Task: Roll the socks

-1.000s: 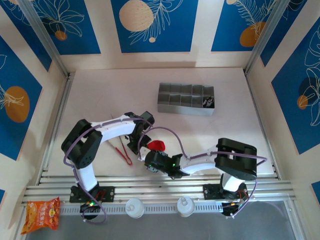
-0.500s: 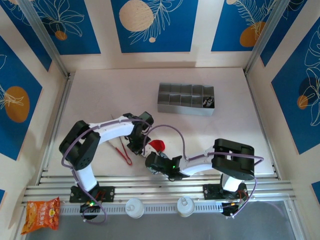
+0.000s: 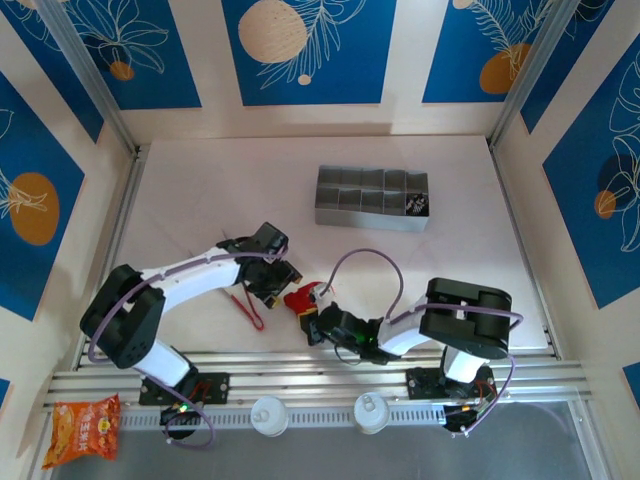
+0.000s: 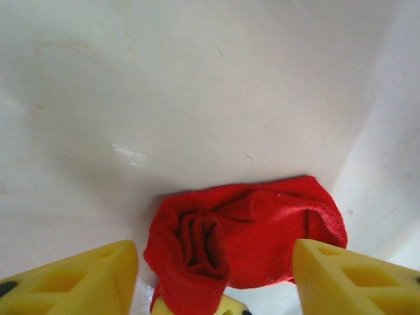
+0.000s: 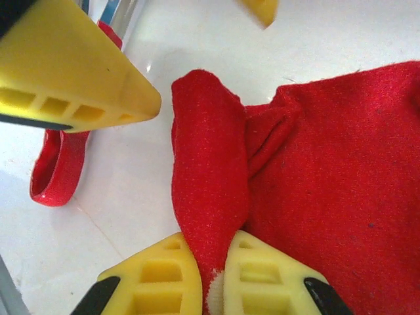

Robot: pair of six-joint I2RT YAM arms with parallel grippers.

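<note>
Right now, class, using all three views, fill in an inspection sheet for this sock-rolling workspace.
Surface: white table, walled on three sides.
Job's things: red sock partly rolled; dark striped item in the right-end compartment of the grey organiser, possibly the other sock.
Clutter: red-handled tongs; that organiser; snack bag.
Grippers: left gripper fingers open over the sock; right gripper fingers shut on the sock's edge.
Cables: purple cables looping along both arms.
Surroundings: blue patterned wall panels.
</note>
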